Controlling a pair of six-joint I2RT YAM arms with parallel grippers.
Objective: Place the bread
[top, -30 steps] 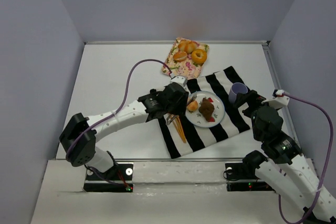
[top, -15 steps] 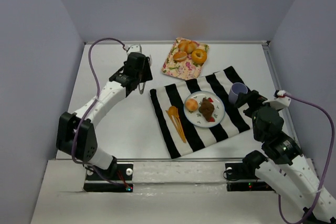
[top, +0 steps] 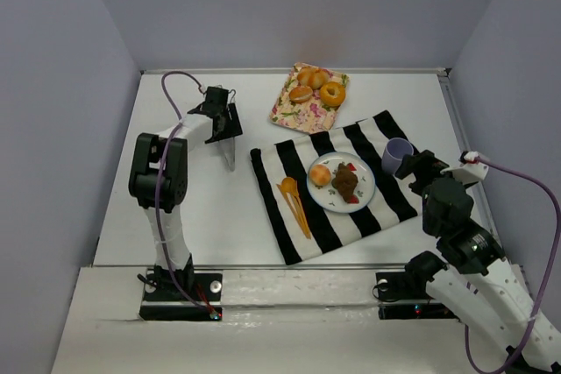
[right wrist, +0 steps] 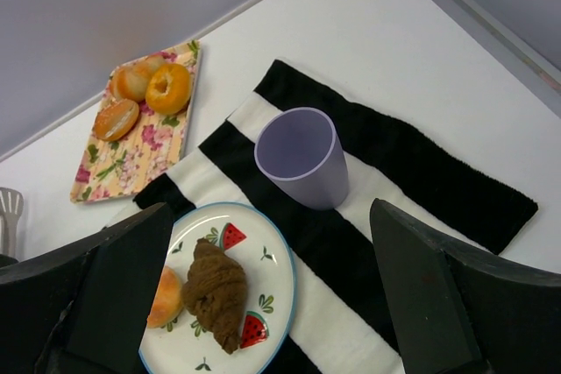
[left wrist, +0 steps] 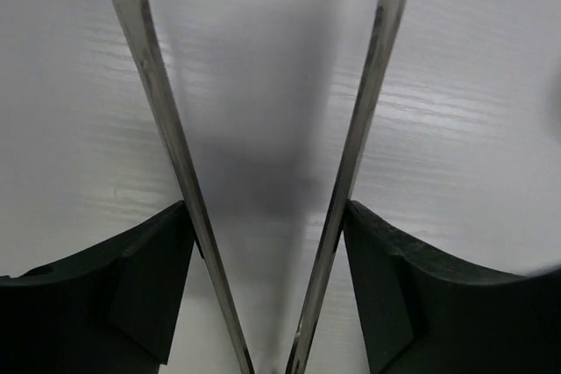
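Observation:
Both pieces of bread lie on the watermelon-print plate (top: 372, 183): a dark brown croissant (top: 345, 182) and, at its left, a round golden bun (top: 321, 175). The right wrist view shows the croissant (right wrist: 216, 291), the bun (right wrist: 165, 298) and the plate (right wrist: 272, 282) too. My left gripper (top: 221, 122) is far from them at the back left of the table, opening around metal tongs (top: 229, 153) that point down at the bare tabletop. In the left wrist view the tongs (left wrist: 166, 120) spread apart with nothing between them, held by the left gripper (left wrist: 263, 216). My right gripper (top: 412, 166) hovers open beside the cup, seen as the right gripper (right wrist: 267, 216).
The plate sits on a black-and-white striped cloth (top: 333, 225) with orange plastic cutlery (top: 294, 199) to its left and a purple cup (top: 397, 154) to its right. A floral tray (top: 294, 111) with a bagel and buns stands at the back.
My left arm has swung away from the plate to the back left of the table, taking the tongs along, and the tongs' arms have spread. The right arm has stayed put.

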